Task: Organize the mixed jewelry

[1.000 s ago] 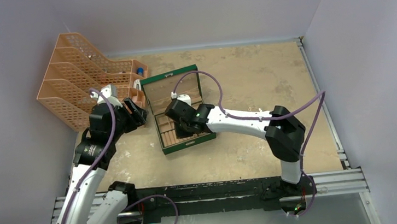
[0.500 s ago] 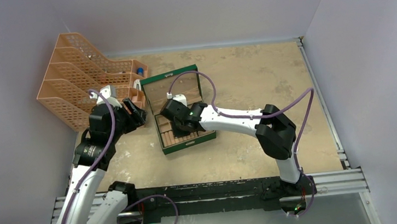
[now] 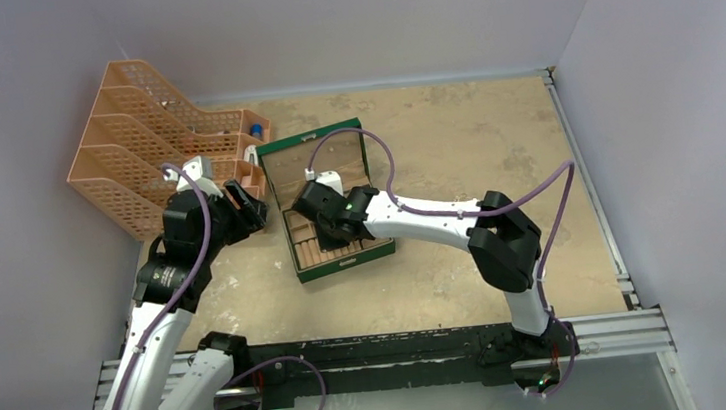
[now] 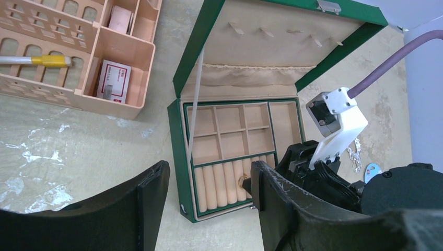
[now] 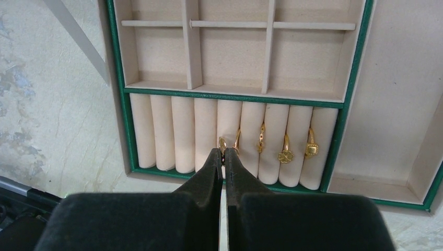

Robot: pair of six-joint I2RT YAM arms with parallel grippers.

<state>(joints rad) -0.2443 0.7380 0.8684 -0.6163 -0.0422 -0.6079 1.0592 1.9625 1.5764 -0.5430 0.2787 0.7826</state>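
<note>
The right gripper [image 5: 223, 152] was pinched together, a gold ring [image 5: 222, 142] just beyond its tips; the left gripper [image 4: 209, 171] stood apart.

Box: you have it [image 3: 317, 153] at mid-table, lid raised behind the tray.
Rack: left of the box [image 3: 146, 135], just beside the lid (its tiers step back toward the wall).
Compartments: inside the tray [image 5: 230, 57], behind the rolls.
Rolls: side by side [image 5: 172, 136] along the tray's front.
Rings: seated between the rolls [image 5: 286, 149], toward your right end.
Chain: on the table [image 4: 355, 157], right of the box; the packet [image 4: 373, 170] lies just beside it.
</note>
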